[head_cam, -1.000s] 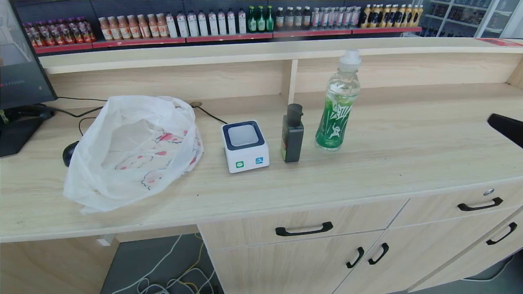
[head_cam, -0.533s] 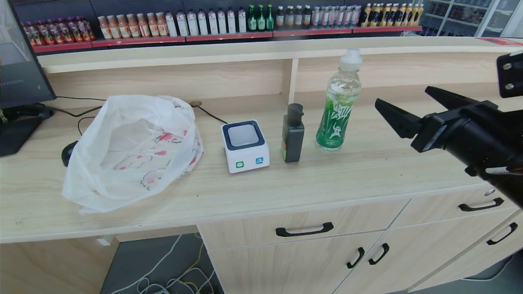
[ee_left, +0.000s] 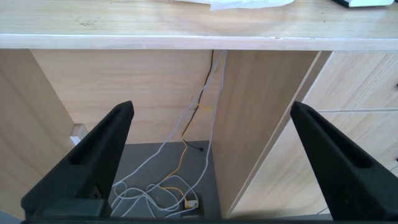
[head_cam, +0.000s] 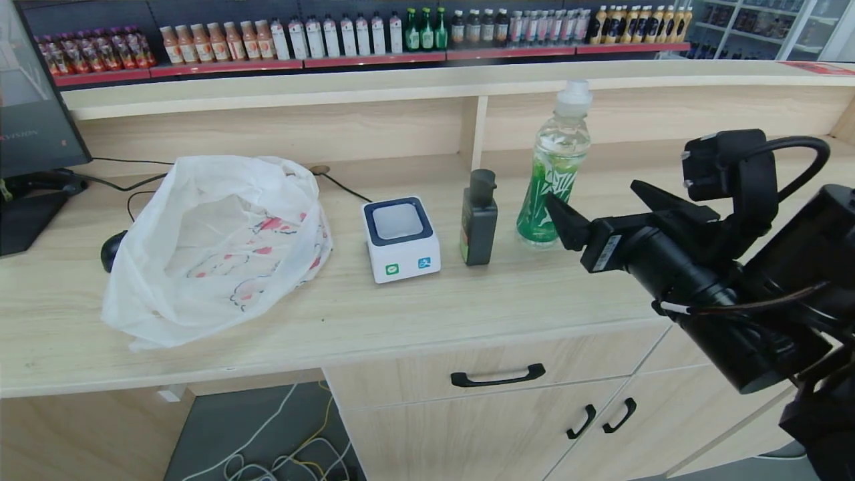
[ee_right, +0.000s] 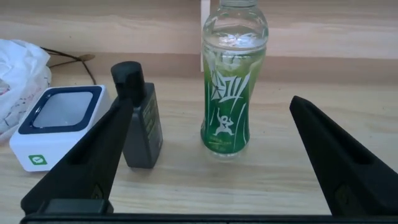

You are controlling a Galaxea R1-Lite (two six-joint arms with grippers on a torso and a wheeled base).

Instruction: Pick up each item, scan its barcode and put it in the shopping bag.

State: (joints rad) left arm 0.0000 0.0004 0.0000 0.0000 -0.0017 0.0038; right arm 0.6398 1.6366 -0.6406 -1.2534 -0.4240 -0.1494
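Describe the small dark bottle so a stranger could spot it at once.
On the wooden counter, find the white scanner box. The dark bottle stands upright between it and the tall green-labelled drink bottle. It alone is short, opaque and black-capped.

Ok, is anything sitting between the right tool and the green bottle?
Nothing: the right wrist view shows bare counter between the open right tool and the green bottle. The dark bottle stands off to the side of it.

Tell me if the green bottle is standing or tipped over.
Standing: the bottle rests on its base on the counter, white cap uppermost.
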